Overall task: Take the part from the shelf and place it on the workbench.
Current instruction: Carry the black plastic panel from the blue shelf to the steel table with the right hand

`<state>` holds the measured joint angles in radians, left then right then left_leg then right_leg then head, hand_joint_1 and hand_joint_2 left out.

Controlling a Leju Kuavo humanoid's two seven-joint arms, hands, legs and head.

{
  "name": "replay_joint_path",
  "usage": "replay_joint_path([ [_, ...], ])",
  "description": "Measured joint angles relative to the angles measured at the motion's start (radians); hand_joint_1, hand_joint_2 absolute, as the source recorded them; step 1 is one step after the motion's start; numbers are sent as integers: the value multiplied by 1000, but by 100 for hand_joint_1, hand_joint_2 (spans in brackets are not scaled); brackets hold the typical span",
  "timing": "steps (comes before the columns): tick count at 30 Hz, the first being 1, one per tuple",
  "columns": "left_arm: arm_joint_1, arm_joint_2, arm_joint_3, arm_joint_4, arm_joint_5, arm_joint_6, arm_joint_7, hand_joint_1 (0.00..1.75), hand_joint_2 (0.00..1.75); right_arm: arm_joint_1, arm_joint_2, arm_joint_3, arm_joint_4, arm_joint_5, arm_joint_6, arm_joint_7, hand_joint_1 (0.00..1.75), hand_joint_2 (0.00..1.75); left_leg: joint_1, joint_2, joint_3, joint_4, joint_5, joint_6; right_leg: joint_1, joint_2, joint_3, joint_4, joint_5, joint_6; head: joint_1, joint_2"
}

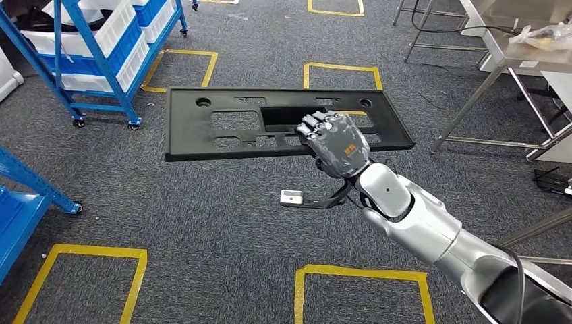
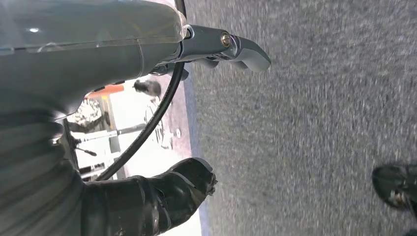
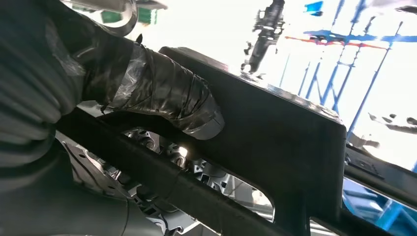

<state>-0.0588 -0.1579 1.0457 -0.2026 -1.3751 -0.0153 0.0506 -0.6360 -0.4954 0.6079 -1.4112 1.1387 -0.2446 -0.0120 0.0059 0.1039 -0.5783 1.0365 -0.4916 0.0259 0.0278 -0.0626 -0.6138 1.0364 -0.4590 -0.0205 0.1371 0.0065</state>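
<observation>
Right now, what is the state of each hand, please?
Left hand: open and empty.
Right hand: holding the black part, fingers through its cutout.

- Flat matte-black plastic panel part point(image 1: 222, 125)
- Grey many-fingered right hand point(image 1: 337, 143) with an orange patch
- Speckled grey carpet floor point(image 1: 222, 223), yellow tape squares point(image 1: 361, 273)
- Blue metal shelf rack point(image 1: 101, 61), white bins point(image 1: 111, 30)

Your head view looks forward and steeply down from high on the body onto the grey carpet floor point(image 1: 222, 229). Your right wrist view sits very close behind the right hand point(image 1: 337, 143), sharing the black panel point(image 1: 202, 128) with the head view. Your left wrist view looks down at carpet past the left hand point(image 2: 162, 194).
</observation>
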Motion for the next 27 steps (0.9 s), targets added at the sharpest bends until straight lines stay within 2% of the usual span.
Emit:
replay_joint_path([
  [1, -1, 0, 0, 0, 2, -1, 1, 0, 175, 10, -7, -6, -3, 16, -5, -4, 175, 175, 1, -5, 2, 2, -5, -5, -2, 11, 5, -9, 5, -5, 0, 0],
  [3, -1, 3, 0, 0, 7, -5, 3, 0, 175, 15, -5, -11, -3, 49, -3, -2, 175, 175, 4, -46, -14, 48, -38, -12, -10, 36, 15, -28, 17, -17, -1, 0],
  [4, 0, 5, 0, 0, 8, -7, 3, 0, 175, 15, 1, -11, -2, 62, 1, 3, 175, 175, 5, -75, -37, 98, -66, -14, -13, 48, 17, -33, 20, -21, -1, 0],
  [5, 1, 7, 0, 0, 8, -11, 3, 0, 175, 14, 10, -10, 0, 75, 4, 8, 175, 175, 6, -91, -66, 159, -95, -16, -14, 61, 17, -33, 21, -24, -1, 0],
  [6, 1, 9, 0, 0, 8, -15, 4, 0, 175, 12, 21, -8, 4, 88, 8, 14, 175, 175, 7, -98, -95, 215, -115, -20, -15, 75, 15, -31, 21, -26, -1, 0],
  [7, 1, 12, 0, 0, 8, -19, 5, 0, 175, 9, 35, -5, 11, 102, 10, 22, 175, 175, 7, -100, -114, 248, -118, -23, -15, 89, 14, -27, 21, -26, -1, 0],
  [8, 1, 16, 0, 0, 8, -24, 6, 0, 175, 3, 50, -1, 19, 116, 12, 30, 175, 175, 8, -101, -118, 247, -103, -26, -17, 105, 12, -22, 20, -25, -1, 0],
  [9, 0, 21, 0, 0, 8, -26, 7, 0, 175, -5, 63, 4, 28, 126, 13, 37, 175, 175, 10, -103, -103, 210, -71, -29, -19, 120, 10, -15, 17, -23, -1, 0],
  [10, 0, 25, 0, 0, 7, -27, 9, 0, 175, -14, 76, 9, 37, 133, 14, 44, 175, 175, 12, -115, -77, 148, -37, -31, -22, 134, 6, -4, 13, -19, -1, 0],
  [11, -1, 28, 0, 0, 7, -28, 10, 0, 175, -23, 88, 13, 44, 136, 14, 49, 175, 175, 14, -137, -53, 92, -13, -33, -24, 147, 0, 7, 8, -13, -1, 0],
  [12, -1, 30, 0, 0, 7, -28, 10, 0, 175, -31, 96, 15, 52, 137, 14, 54, 175, 175, 16, -154, -35, 52, 1, -31, -25, 157, -8, 19, 3, -7, -1, 0],
  [13, -2, 32, 0, 0, 6, -29, 11, 0, 175, -37, 103, 15, 59, 138, 14, 56, 175, 175, 15, -167, -28, 33, 3, -27, -25, 164, -15, 26, 1, -1, -1, 0],
  [14, -3, 33, 0, 0, 6, -29, 12, 0, 175, -41, 106, 16, 64, 138, 14, 58, 175, 175, 13, -170, -28, 33, 2, -22, -26, 171, -21, 29, 2, 4, -1, 0],
  [15, -5, 35, 0, 0, 5, -29, 12, 0, 175, -44, 108, 17, 69, 138, 13, 59, 175, 175, 12, -160, -29, 31, 5, -15, -26, 178, -24, 29, 4, 9, 0, 0],
  [16, -5, 37, 0, 0, 5, -29, 12, 0, 175, -45, 109, 18, 73, 138, 13, 59, 175, 175, 12, -150, -28, 27, 9, -9, -28, 174, -26, 30, 4, 13, 0, 0],
  [18, -3, 40, 0, 0, 5, -28, 13, 0, 175, -50, 109, 20, 81, 138, 13, 60, 175, 175, 14, -129, -25, 18, 15, 3, -26, 133, -45, 66, -20, 21, 1, 0],
  [20, 0, 42, 0, 0, 5, -28, 14, 0, 175, -54, 112, 22, 87, 138, 13, 61, 175, 175, 13, -106, -24, 13, 16, 11, -29, 83, -96, 172, -77, 30, 3, 0],
  [21, 0, 43, 0, 0, 5, -28, 14, 0, 175, -55, 114, 24, 90, 138, 13, 62, 175, 175, 12, -95, -24, 12, 15, 13, -32, 75, -126, 234, -102, 34, 3, 0],
  [22, 1, 43, 0, 0, 5, -28, 14, 0, 175, -54, 116, 26, 93, 138, 13, 62, 175, 175, 11, -82, -24, 12, 14, 13, -35, 71, -148, 278, -115, 37, 3, 0],
  [23, 1, 44, 0, 0, 5, -28, 14, 0, 175, -53, 116, 29, 96, 138, 13, 62, 175, 175, 10, -70, -24, 12, 13, 14, -38, 69, -155, 291, -110, 38, 3, 0],
  [24, 0, 45, 0, 0, 5, -28, 14, 0, 175, -53, 117, 31, 98, 138, 13, 62, 175, 175, 10, -58, -23, 12, 11, 13, -39, 66, -141, 263, -87, 37, 3, 0],
  [25, 0, 45, 0, 0, 5, -28, 14, 0, 175, -53, 117, 32, 99, 138, 13, 62, 175, 175, 9, -47, -21, 12, 10, 12, -39, 55, -109, 202, -53, 34, 3, 0],
  [27, -1, 45, 0, 0, 5, -28, 14, 0, 175, -56, 117, 32, 100, 138, 13, 62, 175, 175, 8, -27, -16, 12, 5, 6, -27, 10, -38, 65, -6, 24, 3, 0],
])
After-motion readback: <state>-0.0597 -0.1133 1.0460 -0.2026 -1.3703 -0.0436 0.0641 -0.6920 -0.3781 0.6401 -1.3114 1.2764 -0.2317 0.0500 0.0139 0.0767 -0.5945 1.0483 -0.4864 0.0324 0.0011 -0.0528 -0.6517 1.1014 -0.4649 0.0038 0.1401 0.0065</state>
